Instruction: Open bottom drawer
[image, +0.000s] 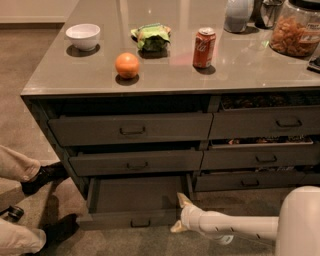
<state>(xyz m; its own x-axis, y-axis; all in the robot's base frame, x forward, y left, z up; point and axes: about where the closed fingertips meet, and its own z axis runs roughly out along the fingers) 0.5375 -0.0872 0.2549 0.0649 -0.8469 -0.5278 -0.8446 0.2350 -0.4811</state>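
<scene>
The bottom drawer (131, 219) of the left three-drawer stack stands pulled well out, showing its plain dark inside (135, 194). Its shallow grey front carries a small dark bar handle (140, 222). My gripper (179, 214) on the white arm (235, 226) sits low at the drawer's right front corner, just right of the front panel. Its pale fingers (183, 201) are spread apart and hold nothing. The two taller drawers above, top (131, 130) and middle (135, 163), are slightly ajar.
A person's legs and black shoes (46, 176) are on the floor at the left. The counter holds a white bowl (83, 36), an orange (127, 65), a green bag (152, 37), a red can (204, 48) and a jar (295, 30). The neighbouring right stack (264, 159) has its drawers ajar.
</scene>
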